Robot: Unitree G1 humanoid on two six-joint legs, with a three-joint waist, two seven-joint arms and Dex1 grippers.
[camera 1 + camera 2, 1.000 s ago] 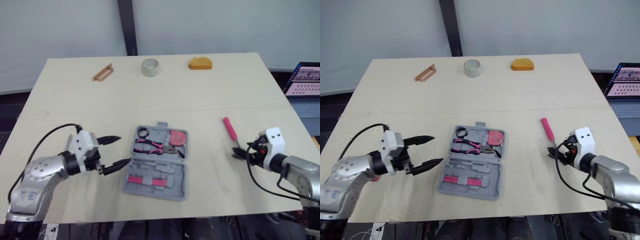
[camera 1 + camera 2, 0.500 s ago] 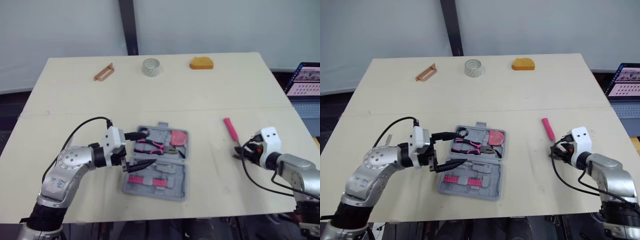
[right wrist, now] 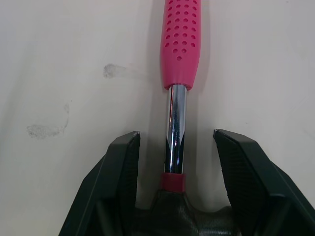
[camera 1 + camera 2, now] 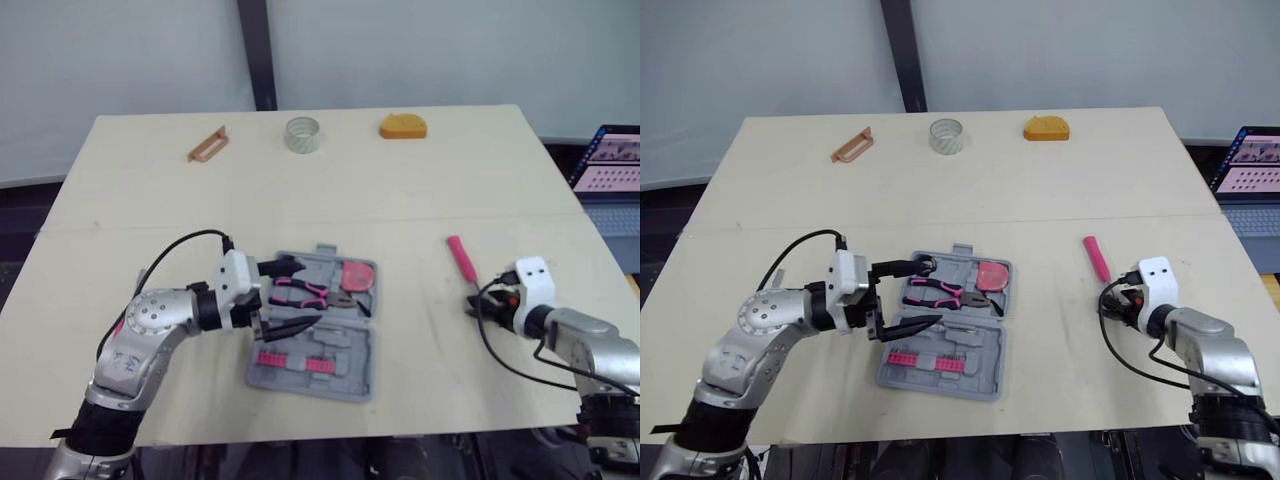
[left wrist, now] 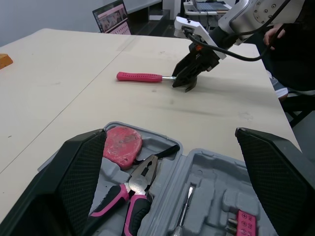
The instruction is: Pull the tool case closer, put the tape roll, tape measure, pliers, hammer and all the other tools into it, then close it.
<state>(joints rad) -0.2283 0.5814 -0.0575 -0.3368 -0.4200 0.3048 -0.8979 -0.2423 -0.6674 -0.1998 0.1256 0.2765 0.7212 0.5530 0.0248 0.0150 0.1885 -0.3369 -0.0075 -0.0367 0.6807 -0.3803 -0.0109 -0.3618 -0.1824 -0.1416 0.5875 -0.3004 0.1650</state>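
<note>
The grey tool case (image 4: 340,375) lies open at the table's middle. It holds pink pliers (image 4: 300,290), a red tape measure (image 4: 357,275) and pink bits (image 4: 290,360). My left gripper (image 4: 303,293) is open, its fingers spread over the case's left part above the pliers (image 5: 133,196). The pink-handled hammer (image 4: 460,257) lies to the right of the case. My right gripper (image 3: 175,133) is open, one finger on each side of the chrome shaft (image 3: 174,113); the hammer's head is hidden under it. The tape roll (image 4: 301,134) stands at the far edge.
A brown flat tool (image 4: 206,145) lies at the far left and an orange object (image 4: 402,126) at the far right of the table's back edge. A laptop (image 4: 610,160) sits off the table to the right.
My left gripper has moved right, from beside the case to over its left part, still open. The right gripper stays at the hammer's shaft.
</note>
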